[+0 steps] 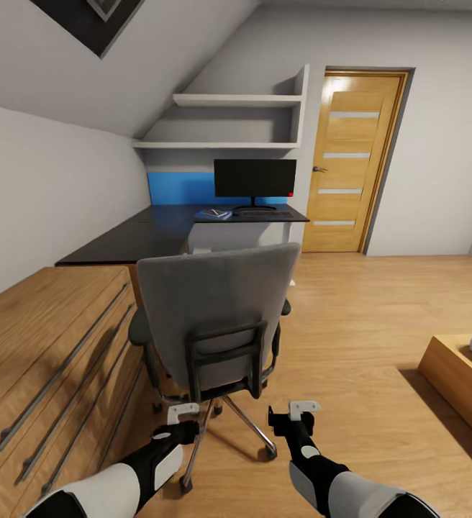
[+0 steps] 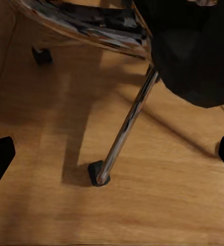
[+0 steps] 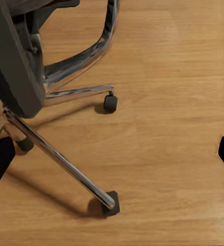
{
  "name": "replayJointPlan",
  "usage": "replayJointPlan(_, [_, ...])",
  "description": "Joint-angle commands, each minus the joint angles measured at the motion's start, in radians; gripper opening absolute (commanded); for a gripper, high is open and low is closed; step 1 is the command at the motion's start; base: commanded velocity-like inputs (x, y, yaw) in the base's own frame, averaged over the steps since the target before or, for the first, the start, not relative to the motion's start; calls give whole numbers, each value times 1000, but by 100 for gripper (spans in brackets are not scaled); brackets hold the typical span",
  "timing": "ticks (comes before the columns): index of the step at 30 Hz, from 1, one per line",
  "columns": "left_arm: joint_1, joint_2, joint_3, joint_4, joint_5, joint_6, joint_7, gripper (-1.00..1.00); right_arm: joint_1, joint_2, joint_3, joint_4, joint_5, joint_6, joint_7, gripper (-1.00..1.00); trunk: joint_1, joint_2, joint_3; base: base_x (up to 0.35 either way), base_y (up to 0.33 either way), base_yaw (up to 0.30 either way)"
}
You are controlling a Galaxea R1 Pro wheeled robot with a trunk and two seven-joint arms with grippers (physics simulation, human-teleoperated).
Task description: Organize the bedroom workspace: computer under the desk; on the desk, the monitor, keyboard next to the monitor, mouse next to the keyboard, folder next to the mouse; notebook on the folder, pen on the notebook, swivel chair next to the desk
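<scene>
The grey swivel chair stands just in front of me with its back toward me, a short way from the long black desk. On the desk's far end are the black monitor, the keyboard below it, and the blue folder to its left with a small dark notebook on top. Mouse and pen are too small to make out. The computer is hidden behind the chair. My left gripper and right gripper hang open and empty over the chair's chrome base.
A low light-wood cabinet with long handles runs along the left wall beside the chair. A blue wall panel and white shelves are behind the desk. The wooden door is at the back; a wooden bed frame is at right.
</scene>
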State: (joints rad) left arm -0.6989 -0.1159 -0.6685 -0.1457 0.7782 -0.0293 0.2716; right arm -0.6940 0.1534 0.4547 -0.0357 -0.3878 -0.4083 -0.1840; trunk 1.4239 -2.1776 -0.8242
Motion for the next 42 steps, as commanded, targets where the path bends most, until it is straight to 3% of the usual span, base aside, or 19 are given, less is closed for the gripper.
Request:
replayJointPlan(1, [-1,10,-7,4,83,-3,5,100,-1,-16,8,-1,-9,2,-5,100,0,0,-1,-4,0,0])
replayJointPlan(3, [-1,20,-7,13,138,-3,7,100,-1,-20,7,-2,-9,4,-7,100,0,0,-1,-2,0,0])
replayJointPlan(4, [-1,59,-6,40,264,-3,13,100,-1,-23,6,-4,-10,4,-9,100,0,0,-1,0,0,0])
replayJointPlan(9, [-1,90,-5,44,368,-5,15,100,-1,-31,3,-5,-14,3,-9,100,0,0,-1,0,0,0])
replayJointPlan(13, [-1,99,-7,44,395,-55,12,100,-1,-40,-13,-7,-54,-4,-8,100,0,0,-1,0,0,0])
replayJointPlan(16, [-1,101,-6,44,399,-77,7,100,-1,-69,-28,-7,-67,-6,-9,100,0,0,-1,9,0,0])
replayJointPlan(22, [-1,111,-5,44,400,-83,6,100,-1,-108,-150,-16,-96,-17,-9,100,0,0,-1,27,0,0])
replayJointPlan(26, [-1,117,-3,43,401,-94,7,100,-1,-118,-203,-20,-100,-19,-9,100,0,0,-1,6,0,0])
replayJointPlan(28, [-1,123,2,43,409,-134,8,100,-1,-121,-226,-22,-101,-21,-8,100,0,0,-1,2,0,0])
replayJointPlan(34, [-1,125,50,42,479,-185,11,100,-1,-122,-236,-23,-101,-21,-9,100,0,0,-1,0,0,0])
replayJointPlan(42, [-1,131,56,41,490,-190,8,100,-1,-122,-237,-23,-101,-21,-8,100,0,0,-1,3,0,0])
